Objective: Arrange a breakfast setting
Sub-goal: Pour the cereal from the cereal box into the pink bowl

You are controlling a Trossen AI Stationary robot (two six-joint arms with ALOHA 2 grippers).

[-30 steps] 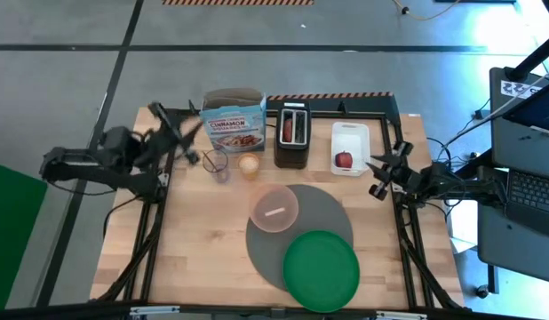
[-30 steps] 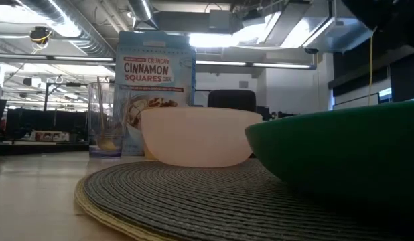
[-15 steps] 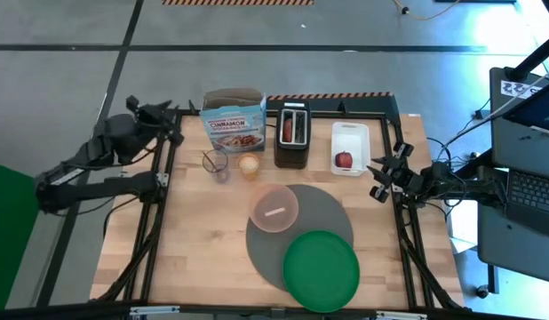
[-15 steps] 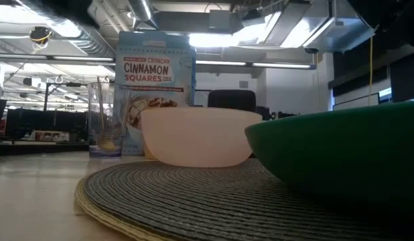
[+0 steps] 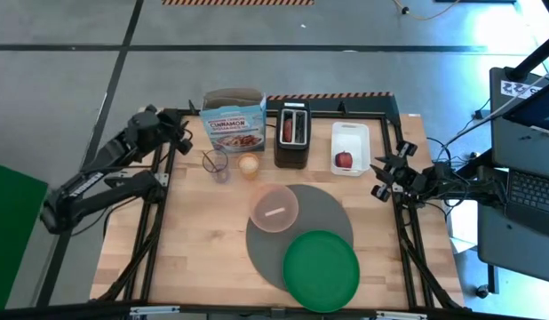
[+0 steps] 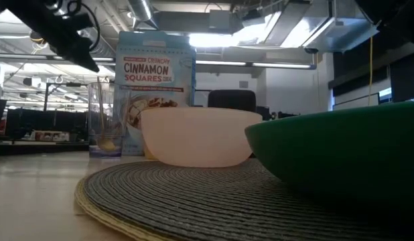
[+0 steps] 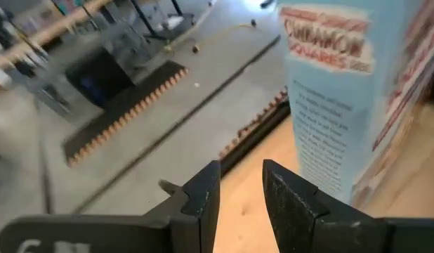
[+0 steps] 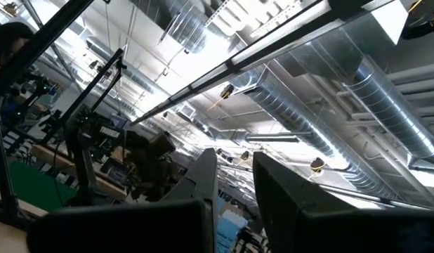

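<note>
A round grey placemat [image 5: 321,206] lies near the table's middle. A pinkish bowl [image 5: 274,209] stands on its far left part. A green plate [image 5: 321,269] rests on its near part and overhangs it. A small orange cup stands beside a glass [image 5: 215,163]. The red apple [image 5: 344,160] sits in the white tray [image 5: 351,138]. A short pale bar shows in the bowl; whether it is the spoon I cannot tell. My left gripper [image 5: 184,138] hangs over the far left corner facing the cereal box [image 7: 343,98], narrowly open and empty. My right gripper [image 5: 377,178] waits at the right edge, tilted up, narrowly open and empty.
The cereal box [image 5: 234,120] and a black toaster [image 5: 292,133] stand along the far edge, with the white tray to their right. Bare wood [image 5: 194,249] shows on the table's left half. The left gripper [image 6: 86,57] shows high at the low view's top left.
My left arm has swung round, its elbow going toward the table's near edge. Its gripper has stayed by the far left corner, sunk and tipped downward, and now faces the cereal box. It has come into the low view at the top left.
</note>
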